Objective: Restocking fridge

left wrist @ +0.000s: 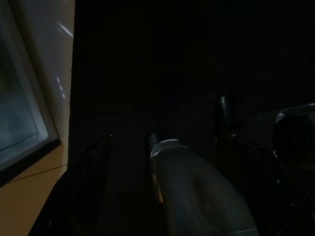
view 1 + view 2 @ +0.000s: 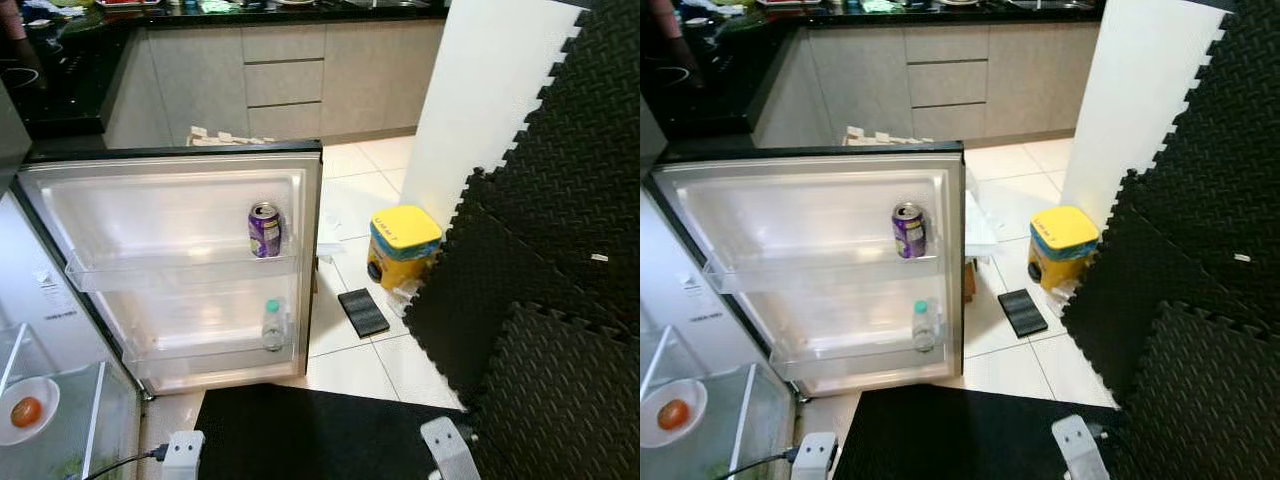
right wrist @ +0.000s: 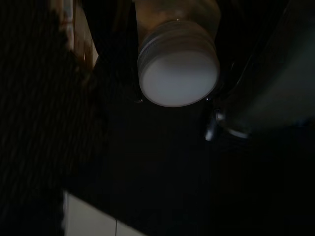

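- A jar with a pale, round lid (image 3: 178, 73) hangs in the right wrist view, lid end toward the camera, its long axis running along the line of the right gripper; its yellowish body is cut off by the frame edge.
- Whether the right gripper's fingers clamp the jar cannot be told: they are lost in the dark around it.
- Both arms hang low; silver parts of the right arm (image 2: 448, 447) and the left arm (image 2: 183, 452) show at the bottom of the head view, over a black mat (image 2: 310, 435).
- The left wrist view is very dark; the spread of that gripper's fingers cannot be told.
- The fridge door (image 2: 170, 200) stands open before the robot.
- A purple can (image 2: 264, 230) stands upright in the door's upper shelf, at its right end.
- A clear bottle with a green cap (image 2: 273, 326) stands upright in the lower door shelf, below the can.
- Inside the fridge, bottom left, a white bowl (image 2: 40, 396) holds an orange-red fruit (image 2: 26, 411).
- On the tiled floor right of the door sits a yellow bin (image 2: 402, 245), with a flat black pad (image 2: 363, 312) just beside it.
- Black foam tiles (image 2: 560, 250) lean on the right.
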`<state>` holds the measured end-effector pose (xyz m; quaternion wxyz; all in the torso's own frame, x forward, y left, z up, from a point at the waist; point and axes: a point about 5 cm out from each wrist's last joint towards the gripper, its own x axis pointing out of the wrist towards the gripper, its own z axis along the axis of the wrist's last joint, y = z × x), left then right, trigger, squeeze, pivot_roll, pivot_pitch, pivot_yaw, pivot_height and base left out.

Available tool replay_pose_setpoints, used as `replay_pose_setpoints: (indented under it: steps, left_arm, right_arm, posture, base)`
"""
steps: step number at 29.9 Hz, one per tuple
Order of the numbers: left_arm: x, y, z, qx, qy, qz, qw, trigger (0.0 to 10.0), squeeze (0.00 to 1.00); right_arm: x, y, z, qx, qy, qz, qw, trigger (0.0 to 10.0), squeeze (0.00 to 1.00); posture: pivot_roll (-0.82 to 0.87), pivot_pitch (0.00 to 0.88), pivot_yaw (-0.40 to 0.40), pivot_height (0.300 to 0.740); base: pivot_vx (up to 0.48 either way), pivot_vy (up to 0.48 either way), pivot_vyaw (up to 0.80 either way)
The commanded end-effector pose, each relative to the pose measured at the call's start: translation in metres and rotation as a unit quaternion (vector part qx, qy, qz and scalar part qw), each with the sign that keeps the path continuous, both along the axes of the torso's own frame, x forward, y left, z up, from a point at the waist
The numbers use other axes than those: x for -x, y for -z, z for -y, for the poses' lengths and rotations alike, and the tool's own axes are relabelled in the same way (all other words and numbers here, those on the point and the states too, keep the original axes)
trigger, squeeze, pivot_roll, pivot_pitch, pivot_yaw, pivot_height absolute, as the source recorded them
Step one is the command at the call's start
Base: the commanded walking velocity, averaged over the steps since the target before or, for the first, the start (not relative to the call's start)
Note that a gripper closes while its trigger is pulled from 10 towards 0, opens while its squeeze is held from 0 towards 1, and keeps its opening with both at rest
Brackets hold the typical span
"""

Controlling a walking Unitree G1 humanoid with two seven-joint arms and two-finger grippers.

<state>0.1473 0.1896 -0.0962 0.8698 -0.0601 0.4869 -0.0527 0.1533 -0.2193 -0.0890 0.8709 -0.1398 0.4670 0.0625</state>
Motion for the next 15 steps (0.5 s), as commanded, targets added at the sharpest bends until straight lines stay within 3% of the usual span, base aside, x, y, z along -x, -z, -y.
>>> replay_pose_setpoints:
  steps: [1,2,5,15]
  left_arm:
    - [0.007,0.004,0.003,-0.004,0.007,-0.018,1.0,10.0,0.0]
    - [0.007,0.004,0.003,-0.009,0.009,-0.02,1.0,10.0,0.0]
    - [0.008,0.004,0.002,-0.016,0.01,-0.022,1.0,10.0,0.0]
    - [0.014,0.006,-0.004,-0.05,0.028,-0.038,0.998,10.0,0.0]
  right_arm:
    - [0.005,0.001,0.006,0.004,0.025,-0.007,1.0,10.0,0.0]
    - [0.014,0.004,0.009,0.005,0.038,-0.022,0.999,10.0,0.0]
    - [0.024,0.007,0.011,0.008,0.045,-0.036,0.998,10.0,0.0]
    - [0.023,0.007,0.014,0.008,0.05,-0.035,0.998,10.0,0.0]
  posture:
    - [0.05,0.0,-0.007,0.74]
    - [0.05,0.0,-0.005,0.74]
    - [0.06,0.0,-0.004,0.74]
    - [0.05,0.0,-0.003,0.74]
  base:
    - [0.0,0.0,0.0]
    - [0.0,0.0,0.0]
    - [0.0,0.0,0.0]
    - [0.0,0.0,0.0]
